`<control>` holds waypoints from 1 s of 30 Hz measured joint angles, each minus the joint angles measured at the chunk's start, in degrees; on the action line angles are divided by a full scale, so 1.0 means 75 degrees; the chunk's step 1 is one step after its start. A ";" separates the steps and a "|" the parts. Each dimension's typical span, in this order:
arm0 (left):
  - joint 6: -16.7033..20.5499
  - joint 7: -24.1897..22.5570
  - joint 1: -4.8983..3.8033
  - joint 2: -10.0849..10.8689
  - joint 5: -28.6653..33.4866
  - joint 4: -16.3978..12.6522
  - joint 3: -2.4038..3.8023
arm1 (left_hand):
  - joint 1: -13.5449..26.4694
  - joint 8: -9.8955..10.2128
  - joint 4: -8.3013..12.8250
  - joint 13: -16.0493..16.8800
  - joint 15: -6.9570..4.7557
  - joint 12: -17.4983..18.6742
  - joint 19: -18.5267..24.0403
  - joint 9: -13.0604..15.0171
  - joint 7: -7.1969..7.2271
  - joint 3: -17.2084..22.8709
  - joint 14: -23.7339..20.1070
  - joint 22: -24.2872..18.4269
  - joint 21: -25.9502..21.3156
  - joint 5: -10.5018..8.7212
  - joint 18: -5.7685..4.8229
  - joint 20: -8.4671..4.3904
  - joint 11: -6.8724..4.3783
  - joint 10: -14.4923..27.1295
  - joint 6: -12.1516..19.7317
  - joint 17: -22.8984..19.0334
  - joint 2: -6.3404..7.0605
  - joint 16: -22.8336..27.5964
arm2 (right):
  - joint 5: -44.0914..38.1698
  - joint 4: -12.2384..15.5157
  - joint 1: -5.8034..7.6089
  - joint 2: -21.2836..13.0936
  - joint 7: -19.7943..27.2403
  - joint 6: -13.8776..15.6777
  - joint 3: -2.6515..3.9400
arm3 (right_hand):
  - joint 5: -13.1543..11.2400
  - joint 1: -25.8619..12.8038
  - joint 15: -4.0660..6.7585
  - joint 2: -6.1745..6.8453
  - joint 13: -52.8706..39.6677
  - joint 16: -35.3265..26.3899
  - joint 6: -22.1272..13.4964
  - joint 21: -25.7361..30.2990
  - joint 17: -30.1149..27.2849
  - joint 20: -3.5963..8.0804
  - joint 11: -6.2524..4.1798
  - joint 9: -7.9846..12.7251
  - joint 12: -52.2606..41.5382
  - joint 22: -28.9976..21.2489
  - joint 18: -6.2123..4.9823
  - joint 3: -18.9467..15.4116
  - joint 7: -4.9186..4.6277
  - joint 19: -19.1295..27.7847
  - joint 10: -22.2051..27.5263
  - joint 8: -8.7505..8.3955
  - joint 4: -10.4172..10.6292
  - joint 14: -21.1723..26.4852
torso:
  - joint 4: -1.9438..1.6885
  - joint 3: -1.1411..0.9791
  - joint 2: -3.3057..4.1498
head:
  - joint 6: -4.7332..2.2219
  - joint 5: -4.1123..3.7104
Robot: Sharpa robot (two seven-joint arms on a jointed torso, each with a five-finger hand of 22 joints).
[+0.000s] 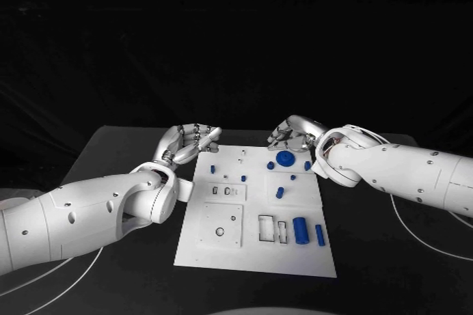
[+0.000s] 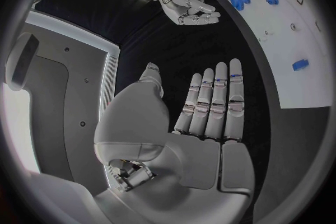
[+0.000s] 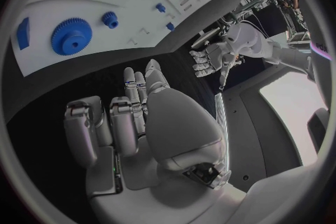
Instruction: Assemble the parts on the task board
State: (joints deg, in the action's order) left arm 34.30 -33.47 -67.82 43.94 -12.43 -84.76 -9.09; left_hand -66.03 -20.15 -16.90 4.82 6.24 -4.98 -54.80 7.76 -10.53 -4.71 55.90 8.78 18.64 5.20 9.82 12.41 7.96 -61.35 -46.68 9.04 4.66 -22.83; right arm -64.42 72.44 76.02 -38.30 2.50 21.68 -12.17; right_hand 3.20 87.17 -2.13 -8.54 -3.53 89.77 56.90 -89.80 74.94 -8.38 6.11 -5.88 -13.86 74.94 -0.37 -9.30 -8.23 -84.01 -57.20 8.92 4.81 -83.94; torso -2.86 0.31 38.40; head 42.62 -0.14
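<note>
White task board (image 1: 222, 257) mid-table, blue parts upon it, both hands at its far end.
Left hand (image 1: 189, 141) open, fingers straight, holding nothing; right hand (image 1: 294, 133) loosely curled, empty, just beyond the large blue gear (image 1: 286, 158).

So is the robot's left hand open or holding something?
Open: the left hand holds nothing, its fingers stretched out straight over the black table.

Black table (image 1: 394, 253), white cables (image 1: 424, 233).
</note>
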 measured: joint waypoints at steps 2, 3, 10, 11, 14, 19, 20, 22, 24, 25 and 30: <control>-0.0028 0.0043 -0.0004 0.0031 -0.0035 -0.0038 0.0000 | 0.0000 0.0000 0.0000 0.0000 0.0000 0.0022 0.0000 0.0000 0.0000 0.0000 0.0000 0.0000 0.0000 0.0000 0.0000 0.0000 0.0000 0.0000 0.0000 0.0000 0.0000 0.0000 | -0.0474 -0.0004 -0.0036 0.0029 -0.0127 -0.0001 -0.0002 | 0.0000 0.0046 0.0000 0.0040 0.0000 0.0000 0.0009 0.0000 0.0000 0.0000 -0.0020 0.0023 0.0108 0.0000 0.0000 0.0021 0.0009 0.0000 -0.0020 -0.0048 -0.0021 0.0000 | 0.0000 -0.0004 0.0031 | 0.0022 -0.0025; -0.0040 0.0061 -0.0005 0.0048 -0.0052 -0.0057 0.0000 | 0.0000 0.0000 0.0000 -0.0001 0.0000 0.0030 0.0000 0.0000 0.0000 0.0000 0.0000 0.0000 0.0000 0.0000 0.0000 0.0000 0.0000 0.0000 0.0000 0.0000 0.0000 0.0000 | -0.0667 -0.0005 -0.0046 0.0042 -0.0182 -0.0005 -0.0002 | 0.0000 0.0046 0.0000 0.0040 0.0000 0.0000 0.0025 0.0000 0.0000 0.0000 -0.0028 0.0033 0.0146 0.0000 0.0000 0.0021 0.0025 0.0000 -0.0028 -0.0059 -0.0021 0.0000 | 0.0000 -0.0005 0.0042 | 0.0029 -0.0038; -0.0113 0.0194 -0.0018 0.0165 -0.0177 -0.0168 0.0002 | -0.0122 0.0089 0.0008 0.0018 0.0000 0.0051 0.0028 -0.0001 -0.0013 0.0053 0.0000 -0.0010 0.0000 0.0000 0.0000 0.0027 0.0001 0.0000 -0.0044 0.0053 -0.0182 0.0029 | -0.1833 -0.0092 -0.0120 0.0175 -0.0577 -0.0122 0.0003 | 0.0000 0.0102 0.0000 0.0058 0.0000 0.0000 0.0025 0.0000 -0.0001 0.0000 -0.0028 0.0086 0.0344 -0.0001 0.0000 0.0042 0.0025 0.0000 -0.0028 -0.0188 -0.0042 0.0000 | -0.0006 -0.0009 0.0103 | 0.0099 -0.0138; -0.0117 0.0209 -0.0019 0.0173 -0.0201 -0.0177 0.0002 | -0.0186 0.0120 0.0009 0.0024 0.0000 0.0088 0.0027 -0.0001 0.0000 0.0052 0.0000 -0.0018 0.0000 0.0038 0.0000 0.0027 0.0001 0.0001 -0.0057 0.0071 -0.0246 0.0042 | -0.1929 -0.0111 -0.0137 0.0188 -0.0618 -0.0144 0.0003 | 0.0000 0.0113 0.0000 0.0047 0.0000 0.0000 0.0025 0.0001 -0.0001 0.0000 -0.0028 0.0091 0.0353 -0.0001 -0.0001 0.0045 0.0025 0.0000 -0.0028 -0.0196 -0.0040 0.0000 | -0.0011 -0.0008 0.0106 | 0.0114 -0.0152; -0.0127 0.0256 -0.0025 0.0199 -0.0298 -0.0195 0.0002 | -0.0273 0.0152 0.0009 0.0031 0.0000 0.0089 0.0028 -0.0001 0.0002 0.0052 0.0000 -0.0019 0.0000 0.0104 0.0000 0.0027 -0.0015 -0.0015 -0.0088 0.0107 -0.0333 0.0067 | -0.2185 -0.0169 -0.0178 0.0238 -0.0737 -0.0228 0.0003 | 0.0000 0.0113 0.0000 0.0047 0.0000 0.0000 0.0025 0.0001 -0.0001 0.0000 -0.0028 0.0118 0.0410 -0.0001 0.0000 0.0066 0.0025 0.0000 -0.0028 -0.0233 -0.0019 0.0000 | -0.0020 -0.0007 0.0108 | 0.0132 -0.0165; -0.0128 0.0318 -0.0029 0.0208 -0.0458 -0.0192 0.0002 | -0.0494 0.0211 0.0009 0.0040 0.0000 0.0119 0.0028 -0.0001 -0.0001 0.0051 -0.0001 -0.0022 0.0000 0.0198 0.0000 0.0027 -0.0025 -0.0025 -0.0112 0.0162 -0.0362 0.0067 | -0.2463 -0.0217 -0.0232 0.0306 -0.0883 -0.0380 0.0008 | -0.0027 0.0113 -0.0001 0.0047 0.0000 0.0000 -0.0003 0.0001 -0.0002 0.0000 -0.0027 0.0144 0.0505 -0.0002 -0.0001 0.0079 -0.0002 0.0000 -0.0027 -0.0317 -0.0006 0.0000 | -0.0021 -0.0001 0.0100 | 0.0160 -0.0178; -0.0128 0.0325 -0.0029 0.0207 -0.0484 -0.0189 0.0002 | -0.0636 0.0264 0.0009 0.0042 0.0000 0.0135 0.0027 -0.0001 -0.0001 0.0051 -0.0001 -0.0027 0.0000 0.0247 -0.0001 0.0027 -0.0025 -0.0025 -0.0112 0.0180 -0.0354 0.0095 | -0.2503 -0.0221 -0.0240 0.0314 -0.0907 -0.0409 0.0008 | -0.0027 0.0113 -0.0001 0.0047 0.0000 0.0000 -0.0003 0.0001 -0.0002 -0.0001 -0.0027 0.0147 0.0520 -0.0002 -0.0001 0.0085 -0.0002 0.0000 -0.0027 -0.0322 0.0000 0.0000 | -0.0021 -0.0001 0.0097 | 0.0163 -0.0181; -0.0127 0.0337 -0.0030 0.0206 -0.0536 -0.0180 0.0002 | -0.0798 0.0292 0.0010 0.0043 0.0000 0.0135 0.0055 -0.0002 -0.0014 0.0051 -0.0001 -0.0027 0.0000 0.0306 0.0000 0.0055 -0.0025 -0.0025 -0.0129 0.0213 -0.0293 0.0113 | -0.2590 -0.0228 -0.0251 0.0333 -0.0961 -0.0477 0.0008 | -0.0027 0.0113 -0.0001 0.0047 0.0000 0.0000 -0.0003 0.0002 -0.0002 0.0000 -0.0027 0.0162 0.0520 -0.0002 -0.0001 0.0085 -0.0002 0.0000 -0.0027 -0.0322 0.0000 0.0000 | -0.0020 0.0000 0.0092 | 0.0174 -0.0191; -0.0125 0.0344 -0.0031 0.0203 -0.0571 -0.0168 0.0002 | -0.0950 0.0326 0.0010 0.0051 0.0000 0.0135 0.0055 -0.0002 -0.0001 0.0051 -0.0001 -0.0031 0.0000 0.0371 -0.0001 0.0054 -0.0025 -0.0025 -0.0166 0.0236 -0.0277 0.0116 | -0.2662 -0.0233 -0.0257 0.0342 -0.1002 -0.0533 0.0012 | -0.0027 0.0113 -0.0001 0.0047 0.0000 0.0000 -0.0003 0.0006 -0.0002 0.0000 -0.0027 0.0162 0.0549 -0.0003 -0.0001 0.0085 -0.0002 0.0000 -0.0027 -0.0364 0.0000 0.0000 | -0.0019 0.0002 0.0092 | 0.0172 -0.0217; -0.0123 0.0348 -0.0031 0.0200 -0.0593 -0.0157 0.0003 | -0.0961 0.0326 0.0009 0.0051 0.0000 0.0135 0.0055 -0.0002 0.0000 0.0051 -0.0001 -0.0034 0.0000 0.0371 -0.0001 0.0054 -0.0025 -0.0025 -0.0166 0.0246 -0.0266 0.0117 | -0.2707 -0.0240 -0.0263 0.0346 -0.1029 -0.0572 0.0013 | -0.0027 0.0113 -0.0001 0.0047 -0.0001 -0.0001 -0.0003 0.0006 -0.0002 0.0000 -0.0027 0.0165 0.0559 -0.0003 -0.0001 0.0099 -0.0002 0.0000 -0.0027 -0.0365 0.0014 0.0000 | -0.0021 0.0004 0.0092 | 0.0167 -0.0232; -0.0120 0.0360 -0.0032 0.0195 -0.0656 -0.0117 0.0003 | -0.1037 0.0356 0.0033 0.0051 0.0000 0.0135 0.0082 -0.0002 0.0000 0.0028 -0.0001 -0.0034 0.0000 0.0413 -0.0001 0.0026 -0.0025 -0.0025 -0.0165 0.0262 -0.0311 0.0117 | -0.2851 -0.0267 -0.0286 0.0364 -0.1121 -0.0734 0.0013 | -0.0027 0.0113 -0.0001 0.0047 -0.0001 -0.0001 -0.0031 0.0006 -0.0003 -0.0001 -0.0027 0.0189 0.0588 -0.0003 -0.0002 0.0082 -0.0030 0.0000 -0.0027 -0.0395 0.0045 0.0001 | -0.0021 0.0004 0.0089 | 0.0149 -0.0270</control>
State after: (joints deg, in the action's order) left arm 33.40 -30.77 -68.06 45.40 -17.35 -85.64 -9.07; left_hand -73.82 -17.48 -16.65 5.21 6.24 -3.97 -54.19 7.75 -10.53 -4.49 55.90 8.52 18.64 8.30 9.81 12.61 7.77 -61.54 -47.92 11.00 2.34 -21.95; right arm -85.80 70.44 73.87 -35.57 -5.91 16.17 -12.07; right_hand 2.99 88.01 -2.14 -8.19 -3.53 89.77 56.68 -89.75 74.92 -8.38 5.91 -4.46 -9.45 74.92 -0.38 -8.68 -8.45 -84.01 -57.41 5.96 5.15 -83.93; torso -3.01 0.34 39.07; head 43.74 -2.16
